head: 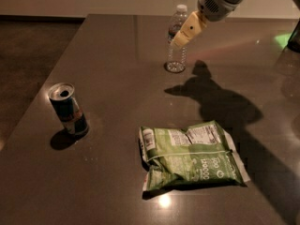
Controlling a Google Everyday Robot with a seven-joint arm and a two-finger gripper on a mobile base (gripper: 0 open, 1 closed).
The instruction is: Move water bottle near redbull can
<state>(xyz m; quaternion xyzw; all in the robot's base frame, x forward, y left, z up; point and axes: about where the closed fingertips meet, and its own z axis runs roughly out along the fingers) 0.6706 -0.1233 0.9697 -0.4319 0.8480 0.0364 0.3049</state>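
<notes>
The water bottle (176,55) stands upright at the far middle of the dark table (108,55), clear and ribbed with a white cap. The redbull can (68,108) stands upright near the table's left edge, well to the front left of the bottle. My gripper (181,37) comes down from the upper right; its cream tip overlaps the bottle's upper right side at label height. I cannot tell whether it touches the bottle.
A green snack bag (192,156) lies flat at the front centre of the table, between the can and the right side. The arm's shadow (220,102) falls to the right of the bottle. A dark object (295,32) stands at the right edge.
</notes>
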